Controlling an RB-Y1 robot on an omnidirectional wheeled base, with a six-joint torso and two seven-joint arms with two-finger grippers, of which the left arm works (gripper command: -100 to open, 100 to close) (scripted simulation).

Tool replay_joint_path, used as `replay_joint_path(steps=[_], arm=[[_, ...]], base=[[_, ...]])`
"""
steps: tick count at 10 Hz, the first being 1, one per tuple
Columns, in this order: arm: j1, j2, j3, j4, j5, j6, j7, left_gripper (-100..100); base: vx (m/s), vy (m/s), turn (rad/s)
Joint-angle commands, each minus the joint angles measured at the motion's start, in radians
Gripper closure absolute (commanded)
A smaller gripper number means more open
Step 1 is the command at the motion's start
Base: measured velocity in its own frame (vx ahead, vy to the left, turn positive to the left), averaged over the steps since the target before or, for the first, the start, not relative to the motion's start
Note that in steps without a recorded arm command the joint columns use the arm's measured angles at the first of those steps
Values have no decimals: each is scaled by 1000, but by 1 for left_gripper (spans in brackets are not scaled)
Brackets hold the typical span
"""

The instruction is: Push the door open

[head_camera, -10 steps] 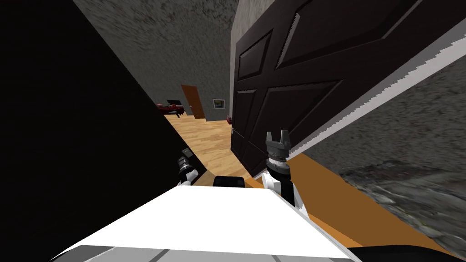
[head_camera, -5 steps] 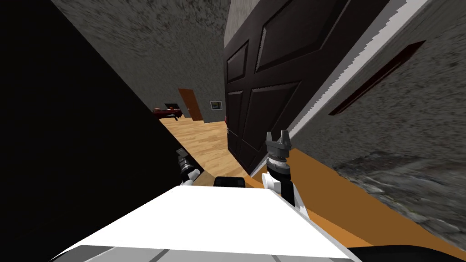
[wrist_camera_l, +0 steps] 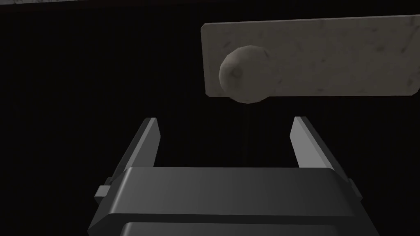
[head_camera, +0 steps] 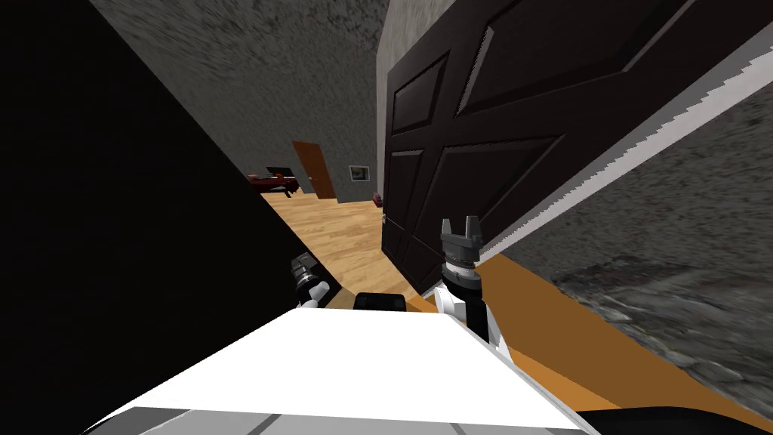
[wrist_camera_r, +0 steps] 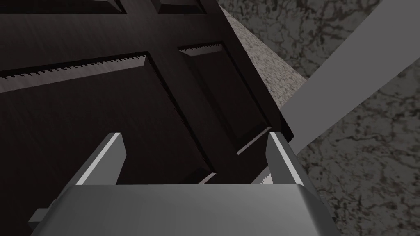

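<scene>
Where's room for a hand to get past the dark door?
Free: the bare wood floor between the black area and the door's edge. Crowded: the door's foot, where the open right gripper sits close to the panels.

the floor point(head_camera: 343, 234) is made of light wood planks and runs far ahead, next to a dark door point(head_camera: 483, 151). closer in, it turns plain orange-brown. far off, a low dark red thing point(head_camera: 268, 180) stands on it. a small red thing point(head_camera: 377, 198) sits by the door's edge.
</scene>
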Motion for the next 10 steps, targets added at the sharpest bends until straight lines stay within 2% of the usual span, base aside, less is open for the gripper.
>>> replay_joint_path(steps=[1, 3, 4, 5, 10], arm=[[0, -12, 2, 7, 1, -11, 0, -100], [2, -45, 4, 10, 2, -20, 1, -100], [7, -40, 5, -3, 2, -13, -3, -100], [7, -40, 5, -3, 2, -13, -3, 100], [7, -40, 5, -3, 2, -13, -3, 100]], base=[[132, 144, -23], [131, 131, -8], [53, 39, -2], [-12, -9, 1], [-8, -6, -1]])
